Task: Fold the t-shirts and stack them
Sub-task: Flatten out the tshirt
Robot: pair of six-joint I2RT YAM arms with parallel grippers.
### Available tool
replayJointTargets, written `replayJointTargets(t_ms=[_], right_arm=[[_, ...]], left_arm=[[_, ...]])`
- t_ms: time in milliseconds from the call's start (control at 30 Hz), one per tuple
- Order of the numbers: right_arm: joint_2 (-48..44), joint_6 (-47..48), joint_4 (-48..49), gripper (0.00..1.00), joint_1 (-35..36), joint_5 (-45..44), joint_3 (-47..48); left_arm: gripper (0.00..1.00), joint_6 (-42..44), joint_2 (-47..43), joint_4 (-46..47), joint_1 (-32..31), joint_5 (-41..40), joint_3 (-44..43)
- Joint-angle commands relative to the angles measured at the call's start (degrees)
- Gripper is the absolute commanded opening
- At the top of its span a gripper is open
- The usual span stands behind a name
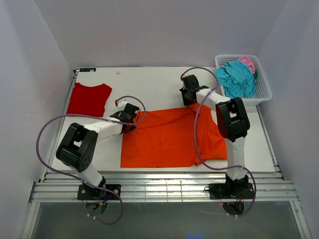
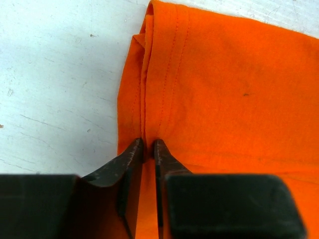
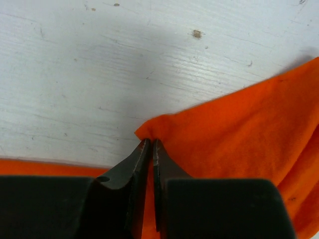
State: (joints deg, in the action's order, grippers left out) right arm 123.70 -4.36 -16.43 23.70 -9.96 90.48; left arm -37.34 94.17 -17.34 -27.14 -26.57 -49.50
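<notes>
Pinching orange t-shirt [image 1: 169,142] edges (one each), left gripper [image 2: 148,143] and right gripper [image 3: 151,142] sit closed.

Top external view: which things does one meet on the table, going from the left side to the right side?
Red t-shirt → orange t-shirt → white basket, which holds teal cloth and pink cloth.

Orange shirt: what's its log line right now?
orange t-shirt: spread on table | left fingers: shut on its left edge | right fingers: shut on its far corner | red t-shirt: far left
</notes>
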Motion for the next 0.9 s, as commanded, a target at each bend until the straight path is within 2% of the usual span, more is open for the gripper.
replayJointTargets(t_ms=[0,33,167,467,700,867], right_arm=[[2.3,0.1,-1.3,0.11,0.0,-1.6,2.1],[2.3,0.1,-1.2,0.08,0.0,-1.7,2.2],[1.1,0.7,-0.3,0.08,0.1,-4.4,1.6],[-12.2,3.1,-2.0,0.08,0.1,-9.9,0.5],[-23.1,3.2,-4.0,0.08,0.1,-14.6,-3.1],[-30.1,3.1,-4.2,0.08,0.0,-15.5,-6.9]], left_arm=[[0.24,0.5,-2.3,0.2,-0.1,-1.5,-1.2],[0.21,0.6,-2.2,0.2,-0.1,-1.6,-1.4],[0.16,1.0,-2.3,0.0,-0.1,-1.8,-2.4],[0.18,3.2,-5.0,-2.0,-0.1,-4.1,-6.7],[0.18,3.3,-4.9,-2.5,-0.1,-3.8,-6.8],[0.33,2.9,-3.5,-3.4,-0.1,-3.1,-6.8]])
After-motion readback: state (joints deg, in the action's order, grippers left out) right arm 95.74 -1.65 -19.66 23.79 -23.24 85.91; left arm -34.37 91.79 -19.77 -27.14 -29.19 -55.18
